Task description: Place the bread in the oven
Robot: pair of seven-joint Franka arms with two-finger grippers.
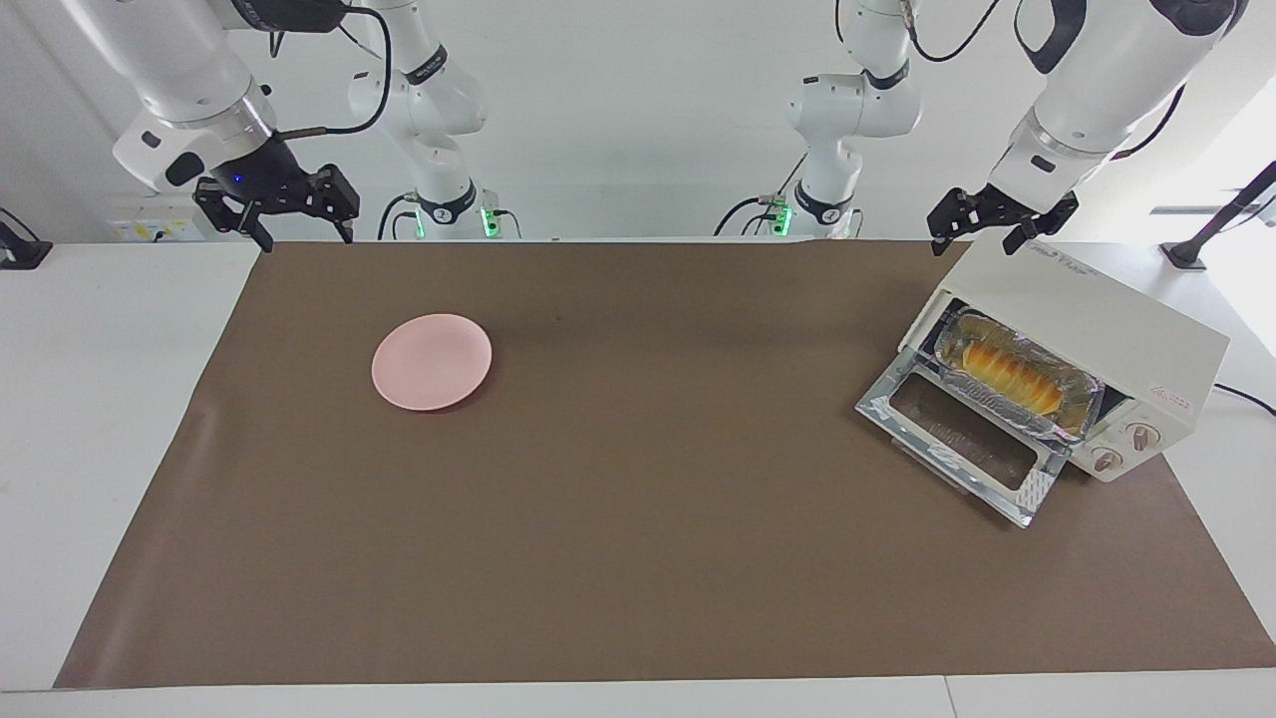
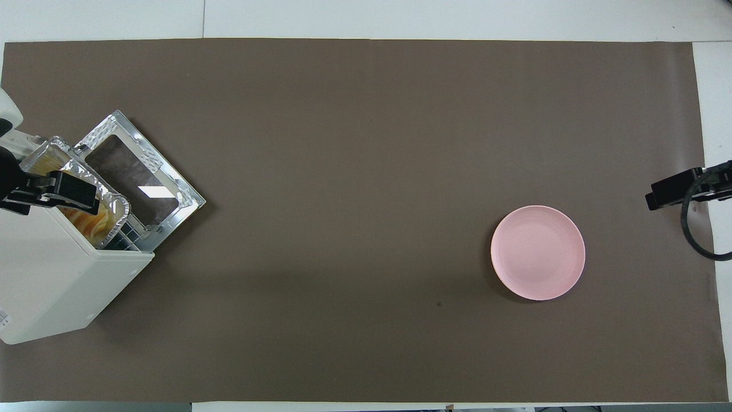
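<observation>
At the left arm's end of the worktop point(image 1: 90, 399), the oven point(image 1: 1107, 339) stands on the brown mat point(image 1: 648, 519) with its glass door point(image 1: 962, 439) dropped open and lying flat on the mat. On the rack in the oven's mouth sits a foil tray point(image 1: 1072, 394), partly sticking out over the door, and the bread point(image 1: 1005, 371) lies in that tray. Over the oven's top corner nearest the robots hangs the left end effector point(image 1: 997, 234), its fingers spread apart and holding nothing, clear of the oven. Up in the air over the mat's edge at the right arm's end, the right end effector point(image 1: 299, 224) waits, fingers likewise spread wide and empty. A round pink plate point(image 1: 432, 361) rests on the mat toward the right arm's end, well apart from the oven
</observation>
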